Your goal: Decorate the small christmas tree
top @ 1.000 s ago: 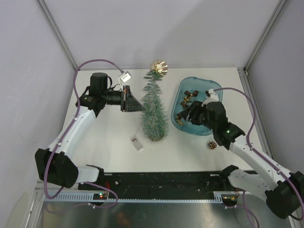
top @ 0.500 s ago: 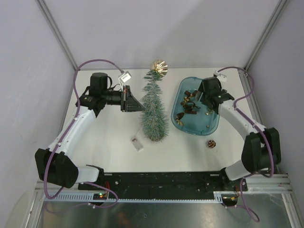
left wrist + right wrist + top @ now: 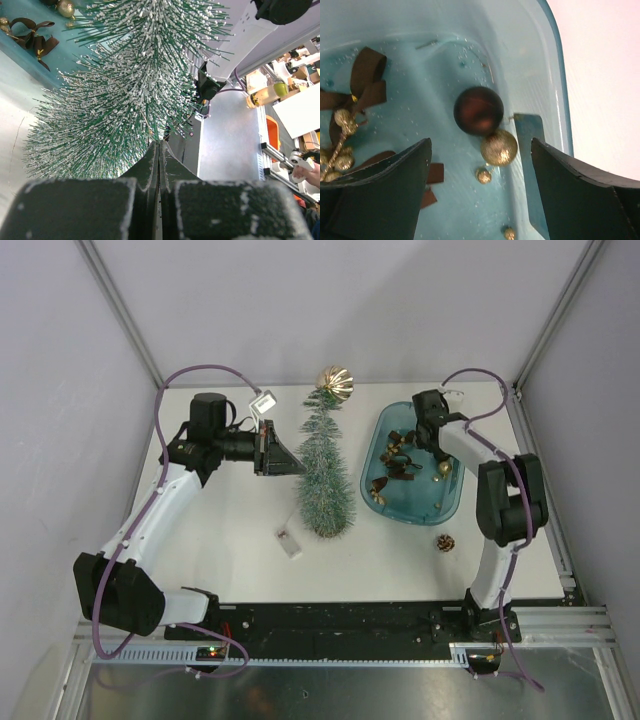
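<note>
Christmas tree bristles, green with white frosted tips, fill the left wrist view just past the left gripper. That gripper's two dark fingers are pressed flat together with nothing visible between them. From above, its tip lies at the left edge of the branches, about halfway along the cone. The Christmas tree is in the middle of the worktop, its narrow tip toward the far wall and its broad end toward the arms. Whether it stands upright or lies flat I cannot tell. A large gold ribbed ornament sits just beyond the tip. A small clear tag lies on the worktop near the broad end, to its left.

The right gripper hangs over the far end of the blue tray, its fingers spread wide apart and holding nothing. Between them in the wrist view lie a dark brown ball and, touching it, a gold glitter ball, both close to the tray's side wall. A few tiny gold beads lie beside them. A brown ribbon bow with a gold sprig lies farther to the left of that view. The tray sits just right of the Christmas tree. A pine cone rests on the worktop near the tray's near end.
</note>
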Tool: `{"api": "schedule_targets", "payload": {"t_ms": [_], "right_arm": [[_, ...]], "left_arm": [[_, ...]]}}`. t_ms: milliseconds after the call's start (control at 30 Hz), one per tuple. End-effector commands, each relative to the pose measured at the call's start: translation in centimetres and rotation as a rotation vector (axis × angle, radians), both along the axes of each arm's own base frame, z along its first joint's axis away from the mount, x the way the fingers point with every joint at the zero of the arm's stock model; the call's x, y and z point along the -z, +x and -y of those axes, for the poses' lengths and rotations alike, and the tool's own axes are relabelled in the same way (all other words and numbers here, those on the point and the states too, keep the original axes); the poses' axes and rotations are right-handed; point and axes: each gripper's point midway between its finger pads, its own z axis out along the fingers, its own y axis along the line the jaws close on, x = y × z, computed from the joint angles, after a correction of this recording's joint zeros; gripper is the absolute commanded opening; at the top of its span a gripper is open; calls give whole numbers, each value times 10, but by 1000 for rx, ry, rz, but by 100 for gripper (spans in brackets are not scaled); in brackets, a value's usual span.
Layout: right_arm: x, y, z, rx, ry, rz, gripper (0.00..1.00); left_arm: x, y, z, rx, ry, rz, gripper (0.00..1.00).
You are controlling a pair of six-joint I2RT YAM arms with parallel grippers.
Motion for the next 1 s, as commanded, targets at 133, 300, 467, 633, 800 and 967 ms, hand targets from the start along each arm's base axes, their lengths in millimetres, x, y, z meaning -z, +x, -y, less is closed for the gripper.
{"api": "schedule_targets", "payload": {"t_ms": [133, 300, 467, 633, 800, 967], "right_arm": [[0, 36, 14, 16, -86, -25, 81], [20, 36, 12, 13, -68, -69, 75], [41, 27, 8, 14, -40, -109, 73], [53, 24, 7, 5, -22, -121, 65], [57, 28, 6, -16, -15, -123, 55], [60, 26, 2, -41, -3, -126, 39]], "left_arm": [[-17, -3, 3, 36, -26, 60, 0], [-19, -2, 3, 35, -27, 61, 0], [-19, -1, 4, 31, -25, 57, 0], [-18, 0, 4, 29, -24, 56, 0], [-17, 0, 4, 29, -22, 55, 0], [-16, 0, 3, 26, -20, 52, 0]]}}
